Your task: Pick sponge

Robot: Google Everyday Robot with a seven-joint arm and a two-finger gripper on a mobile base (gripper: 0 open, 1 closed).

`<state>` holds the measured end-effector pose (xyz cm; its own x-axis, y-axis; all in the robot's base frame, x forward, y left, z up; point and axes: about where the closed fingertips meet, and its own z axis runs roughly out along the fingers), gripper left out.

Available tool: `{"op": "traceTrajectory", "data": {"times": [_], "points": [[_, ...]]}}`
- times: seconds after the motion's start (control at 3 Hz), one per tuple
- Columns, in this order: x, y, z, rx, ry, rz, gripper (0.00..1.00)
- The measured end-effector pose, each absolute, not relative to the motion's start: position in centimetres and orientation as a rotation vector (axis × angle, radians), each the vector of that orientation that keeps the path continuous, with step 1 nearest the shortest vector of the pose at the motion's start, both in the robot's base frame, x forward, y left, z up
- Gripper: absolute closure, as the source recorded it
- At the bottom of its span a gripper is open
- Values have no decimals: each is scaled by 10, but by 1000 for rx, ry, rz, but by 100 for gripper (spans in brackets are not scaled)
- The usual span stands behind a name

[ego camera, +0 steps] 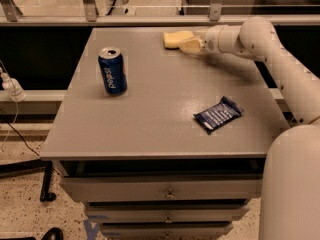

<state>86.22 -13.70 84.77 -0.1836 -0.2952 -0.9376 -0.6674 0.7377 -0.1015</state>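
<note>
Sponge [173, 38]: lies flat at far edge of table [150, 129], right of centre | Gripper [189, 45]: low at sponge's right end, apparently lined up for a sideways grasp; open or closed cannot be told | Blue can [112, 71], dark wrapper [218, 115]: well apart, not obstructing.

One sponge [175, 37], one can [112, 72], one packet [218, 115] — one gripper [188, 45] by the sponge

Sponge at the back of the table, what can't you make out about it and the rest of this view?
Sponge: its right end, camera view, is covered by the gripper at the table's far edge; whether they touch cannot be told.
Blue can: far side faces away.
Dark packet: print too small to read.
Arm: its lower part is cut off by the right and bottom edges.
</note>
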Motion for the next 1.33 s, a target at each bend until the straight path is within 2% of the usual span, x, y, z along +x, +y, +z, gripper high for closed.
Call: {"op": "traceTrajectory", "data": {"times": [0.67, 1.0, 1.33], "points": [[858, -136, 850, -743, 1766, 419, 87], [850, -130, 865, -756, 1729, 435, 100], [834, -117, 896, -799, 1652, 446, 100]]}}
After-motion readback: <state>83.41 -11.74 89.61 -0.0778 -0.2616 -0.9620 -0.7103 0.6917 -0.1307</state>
